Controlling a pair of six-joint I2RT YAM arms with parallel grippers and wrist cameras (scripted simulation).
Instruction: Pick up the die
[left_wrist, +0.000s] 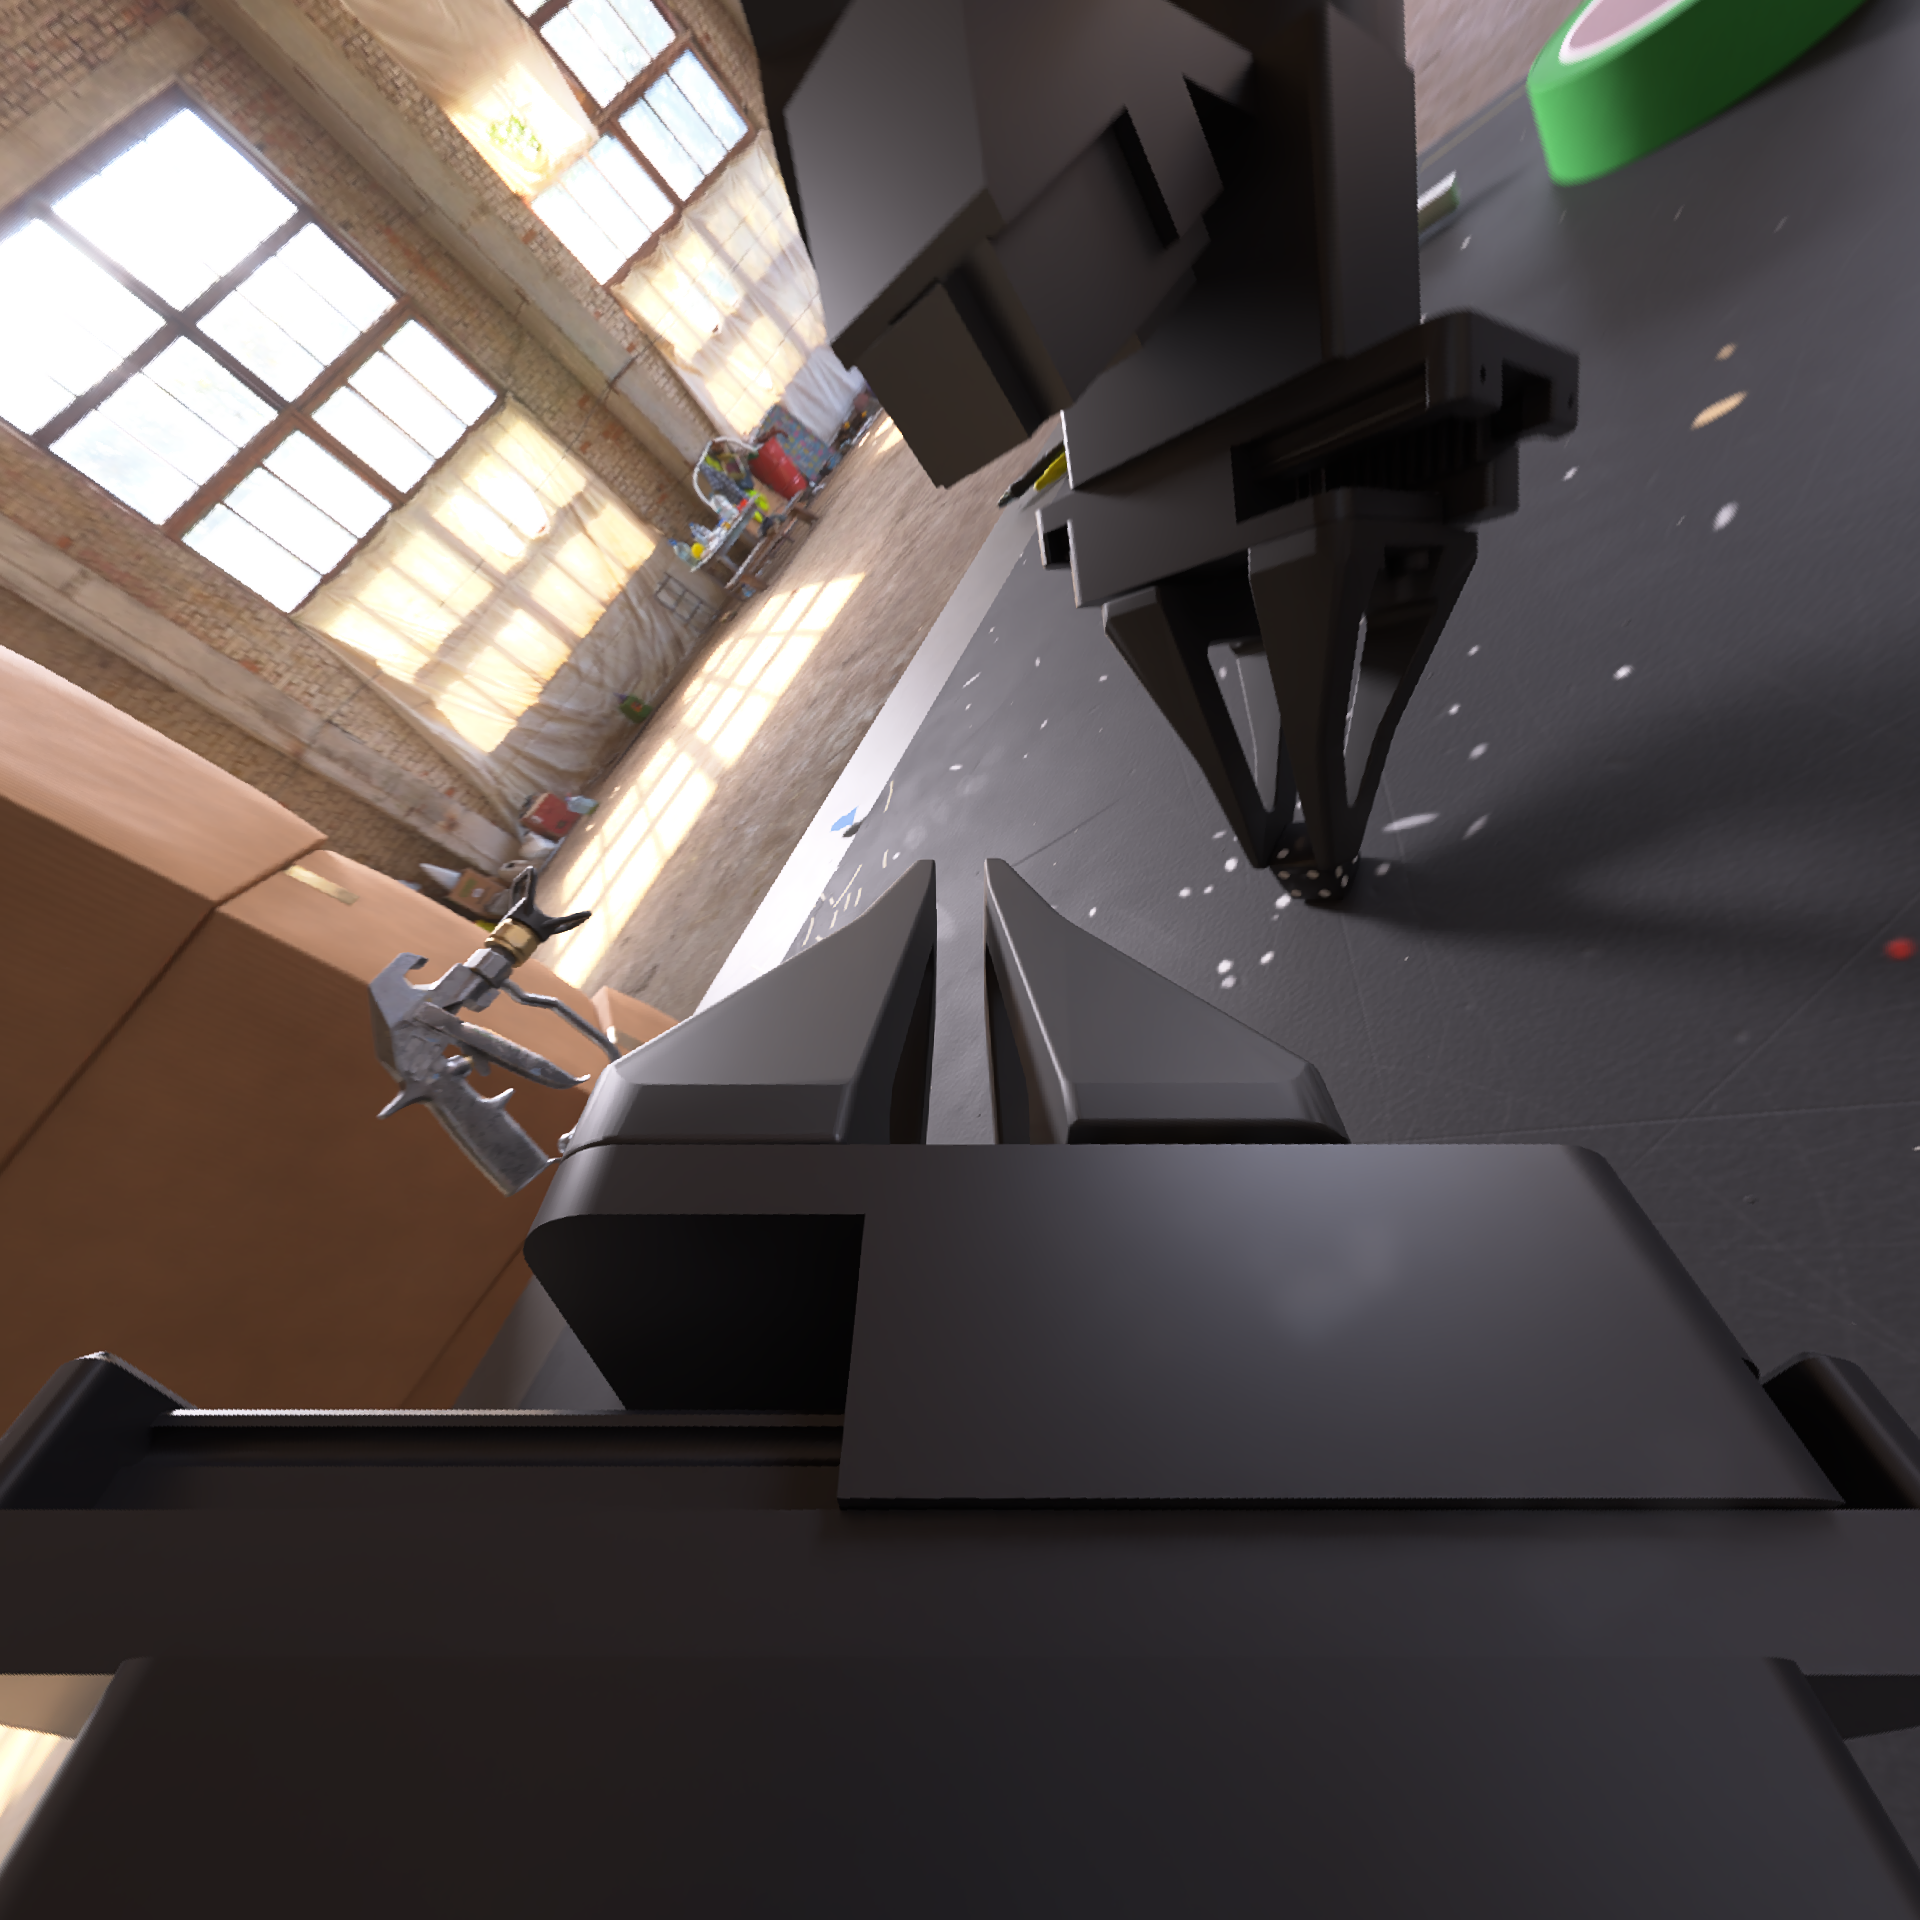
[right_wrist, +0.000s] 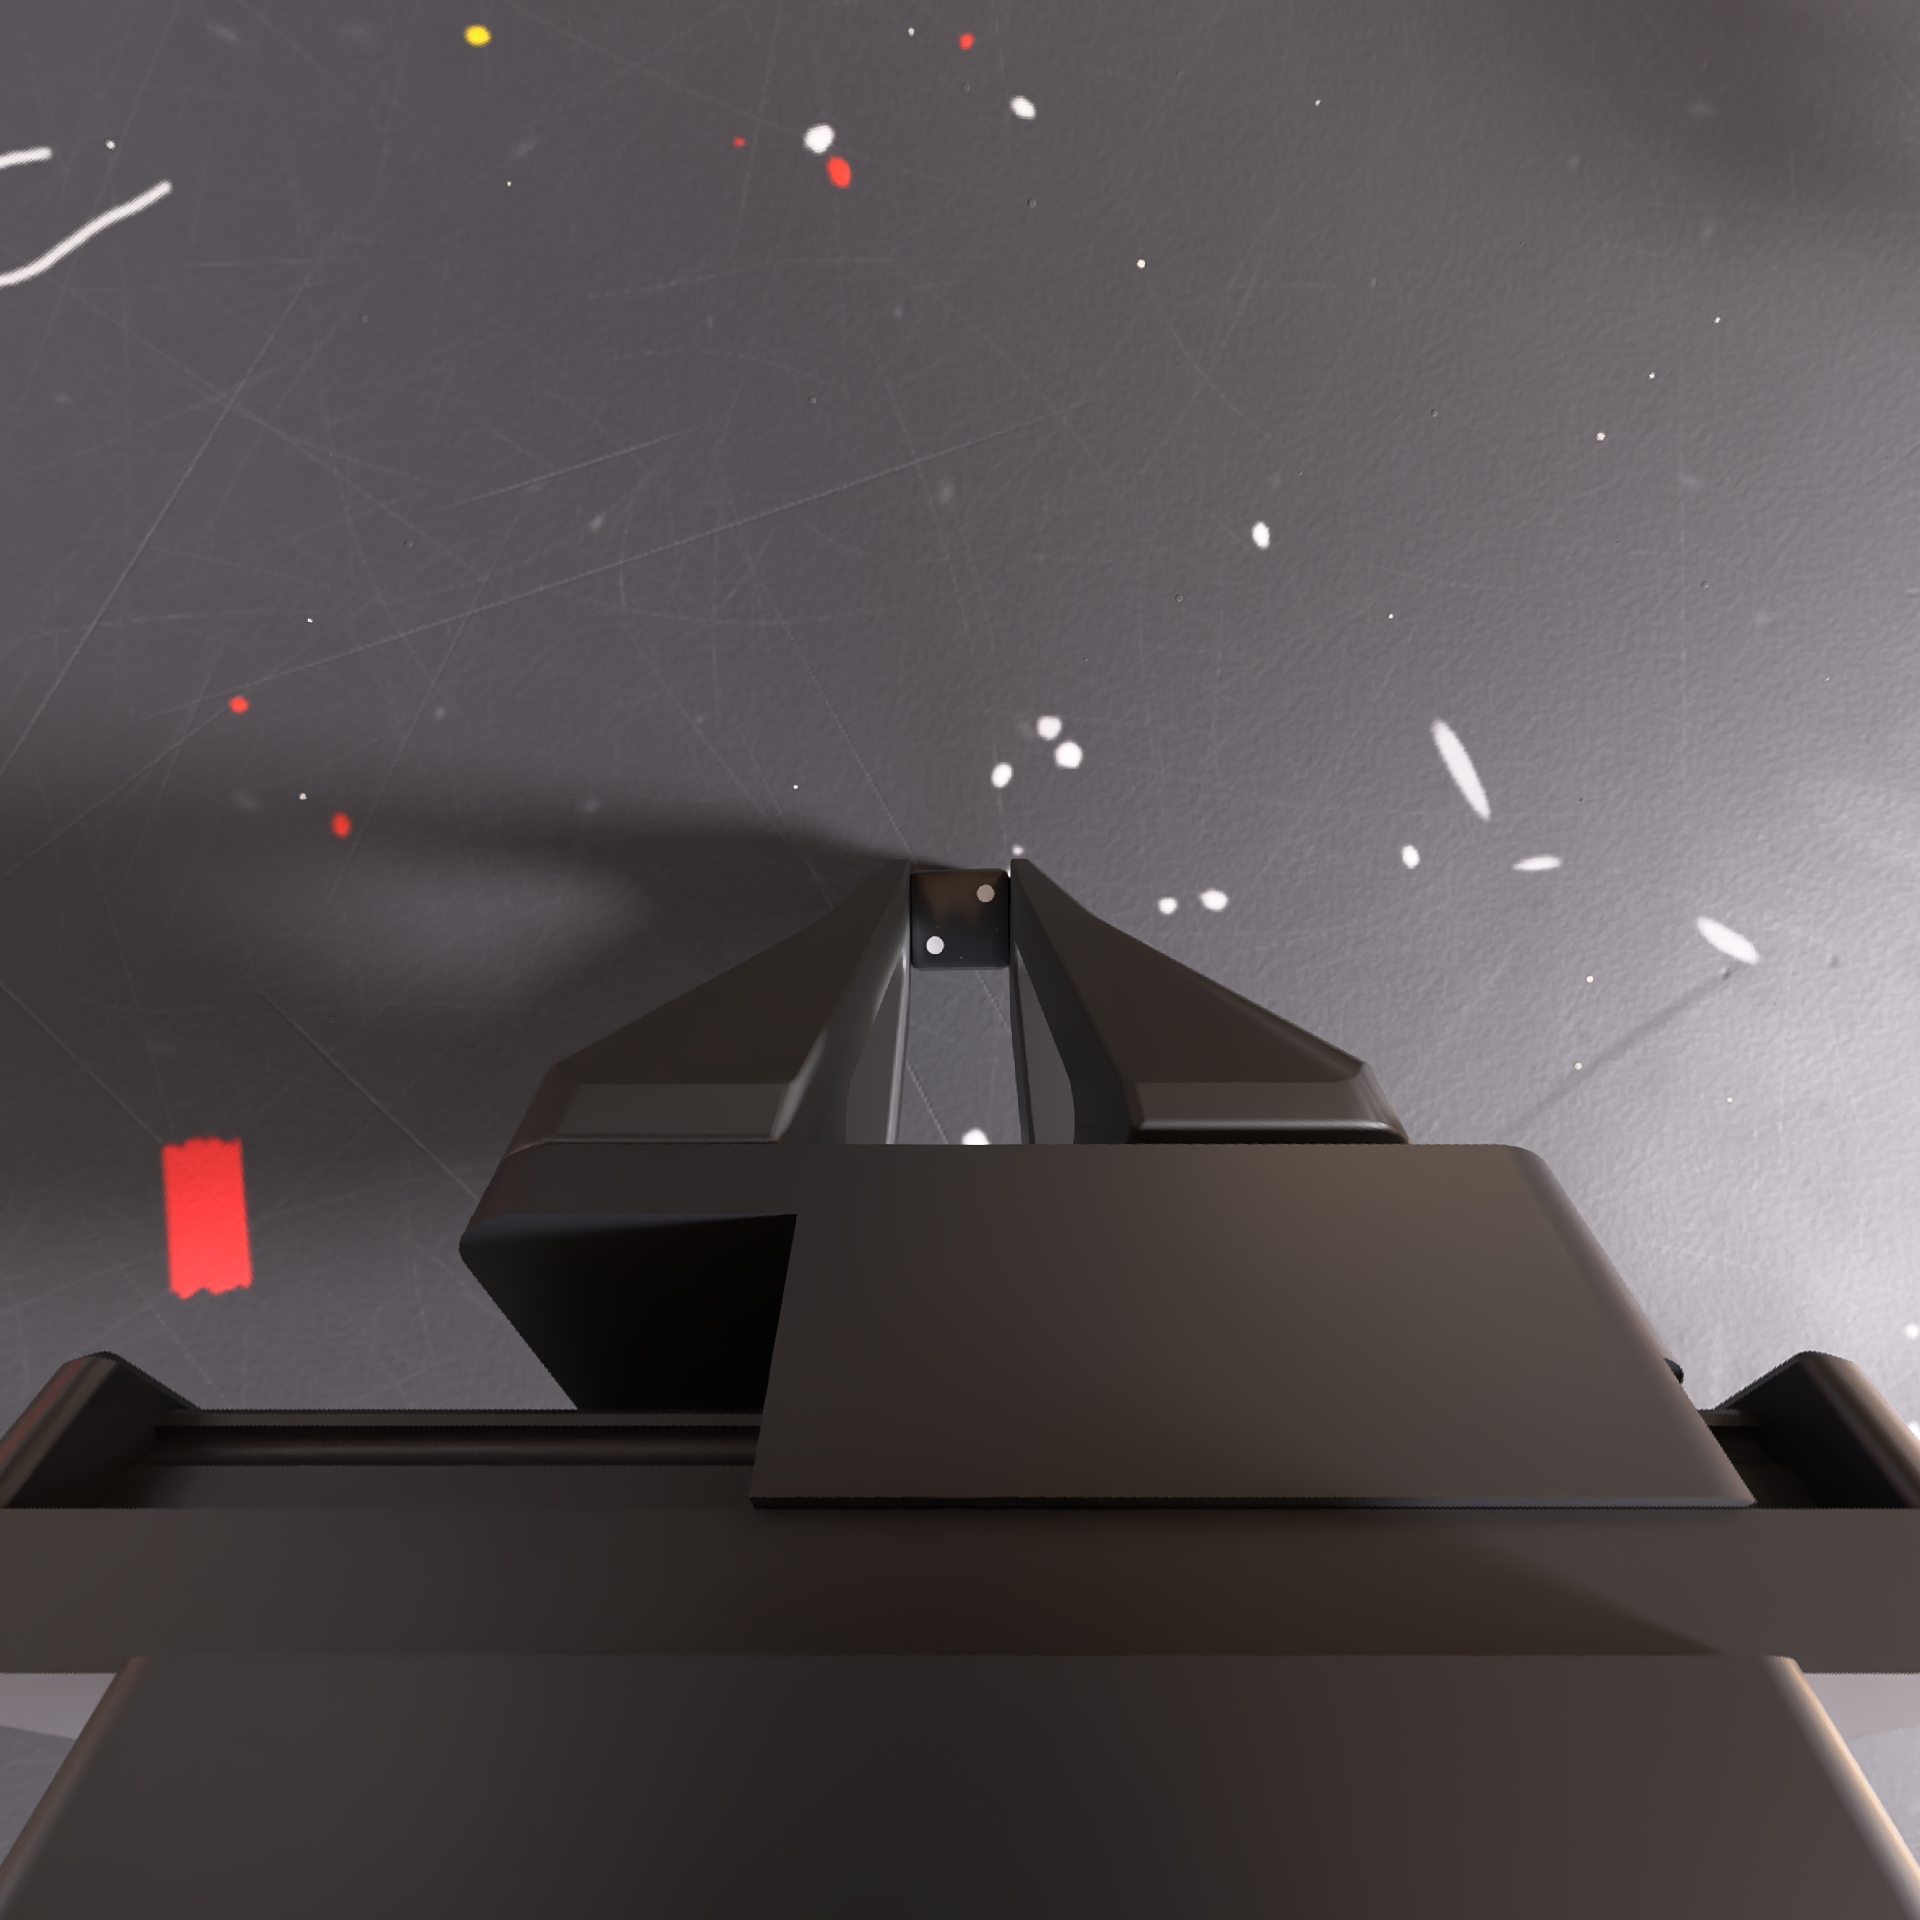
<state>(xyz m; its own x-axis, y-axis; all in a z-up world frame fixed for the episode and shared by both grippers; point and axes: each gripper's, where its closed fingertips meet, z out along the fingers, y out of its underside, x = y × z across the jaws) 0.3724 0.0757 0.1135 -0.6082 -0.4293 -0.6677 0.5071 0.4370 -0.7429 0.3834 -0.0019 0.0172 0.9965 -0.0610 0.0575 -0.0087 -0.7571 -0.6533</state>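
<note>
Die sits pinched between right tool's narrowed fingers; left tool nearly closed, empty.

The right gripper stands tips-down over the dark, paint-flecked bench, its fingers closed against both sides of the black die, leaving no gap there. Bare benchtop lies open on every side of it; a flat red tape patch is no barrier. The left gripper hangs near the bench's long pale edge, fingers nearly together, with clear surface between it and the die. A green roll sits well apart toward the far end. Cardboard boxes and a spray gun stand beyond that edge.
</note>
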